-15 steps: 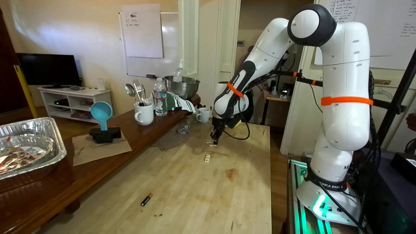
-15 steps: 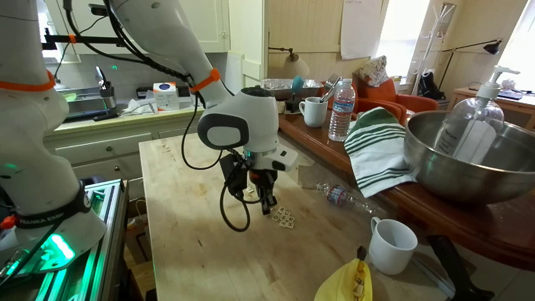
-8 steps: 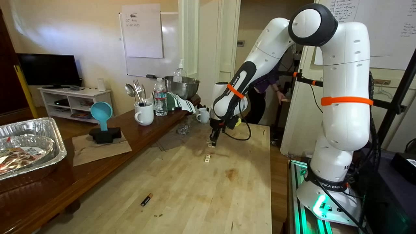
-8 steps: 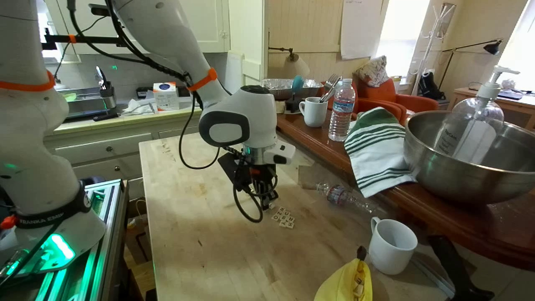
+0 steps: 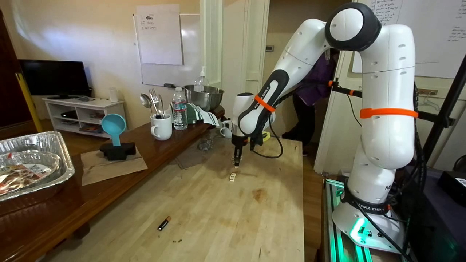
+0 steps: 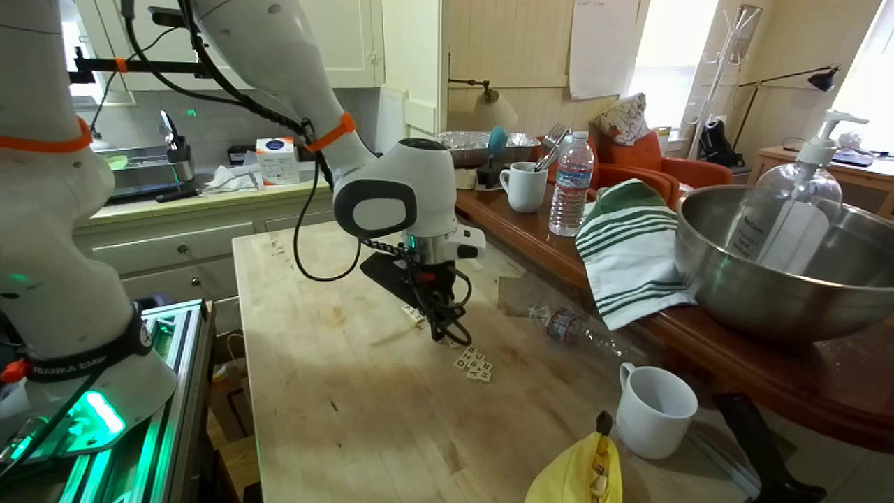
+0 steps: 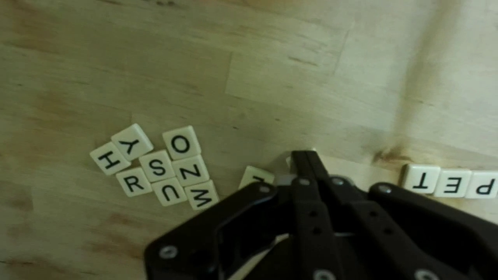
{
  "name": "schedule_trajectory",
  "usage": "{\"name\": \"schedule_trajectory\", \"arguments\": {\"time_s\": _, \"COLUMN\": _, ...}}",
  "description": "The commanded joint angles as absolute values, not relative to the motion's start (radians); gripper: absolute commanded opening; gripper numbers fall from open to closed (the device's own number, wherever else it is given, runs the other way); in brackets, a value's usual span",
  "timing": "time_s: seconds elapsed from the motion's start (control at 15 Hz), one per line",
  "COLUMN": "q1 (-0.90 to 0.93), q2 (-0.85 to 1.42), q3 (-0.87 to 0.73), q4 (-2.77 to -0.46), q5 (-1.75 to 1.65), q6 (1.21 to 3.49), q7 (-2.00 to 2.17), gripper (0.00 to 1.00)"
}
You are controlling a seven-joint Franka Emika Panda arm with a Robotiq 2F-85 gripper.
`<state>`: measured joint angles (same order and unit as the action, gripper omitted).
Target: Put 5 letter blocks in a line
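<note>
In wrist view alone, block T (image 7: 421, 179) reads clearly.

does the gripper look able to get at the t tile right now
Probably yes, for a nudge: table shows between the gripper and the T tile. Not for a grip yet, likely: the jaws are shut, and the E tile crowds one side.

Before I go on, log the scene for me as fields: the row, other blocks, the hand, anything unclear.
Row: T, E and P side by side, two short of five
Grasp: hand shut, nothing seen held
Right at the hand: mostly hidden block
Cluster: eight letter blocks bunched together
Stray: partly covered block between cluster and hand
Unclear: whether the hand touches the mostly hidden block
</note>
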<state>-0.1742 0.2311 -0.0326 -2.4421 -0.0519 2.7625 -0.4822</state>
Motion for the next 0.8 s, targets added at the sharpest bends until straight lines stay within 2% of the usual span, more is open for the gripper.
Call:
{"name": "schedule_trajectory", "arguments": {"time_s": 0.0, "q1": -0.167, "q2": 0.242, "q3": -0.017, "q4": -2.462, "q5": -0.098, "q6": 2.742, "q7": -0.534, "gripper": 0.00}}
{"name": "schedule_trajectory", "arguments": {"time_s": 0.73, "q1": -0.145, "q2": 0.233, "q3": -0.003, "q4": -2.477, "q5": -0.183, "q6": 2.740, "q7": -0.640, "gripper": 0.00}}
